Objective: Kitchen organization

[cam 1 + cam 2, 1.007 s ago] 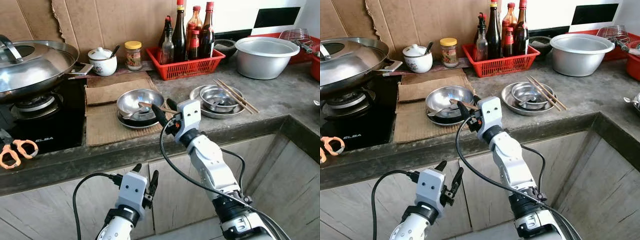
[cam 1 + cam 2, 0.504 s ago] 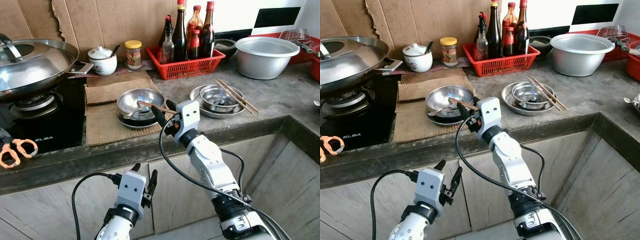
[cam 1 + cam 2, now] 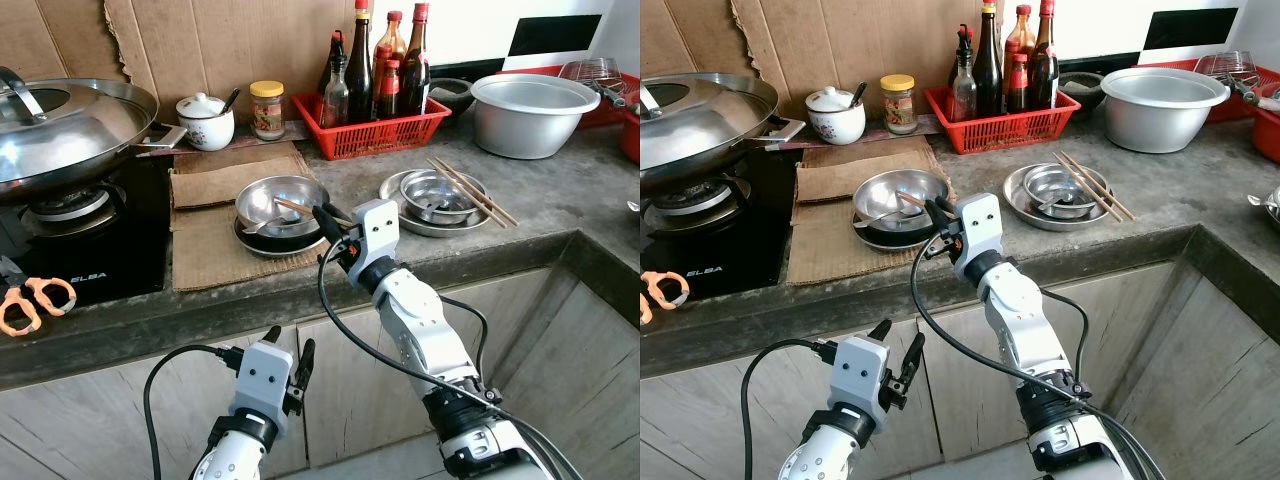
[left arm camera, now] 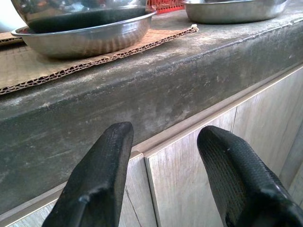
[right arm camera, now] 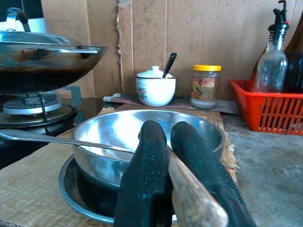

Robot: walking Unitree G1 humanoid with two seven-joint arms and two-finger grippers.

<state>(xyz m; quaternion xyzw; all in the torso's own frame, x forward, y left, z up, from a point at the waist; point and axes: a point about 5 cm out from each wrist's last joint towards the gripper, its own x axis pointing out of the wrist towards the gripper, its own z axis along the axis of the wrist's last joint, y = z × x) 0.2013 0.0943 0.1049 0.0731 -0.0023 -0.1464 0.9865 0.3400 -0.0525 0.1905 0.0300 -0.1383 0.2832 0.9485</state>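
Chopsticks [image 5: 189,189] pinched in right pincer [image 3: 337,232], tips over steel bowl [image 3: 277,201] stacked on plate [image 3: 872,240], on cardboard mat at table [image 3: 560,215] front edge. Spoon [image 5: 57,140] lies in bowl. Judgement: keep grip firm, lift straight, clear rim before carrying toward second pair [image 3: 470,188]. Left pincer [image 3: 287,362] spread, idle below table edge.
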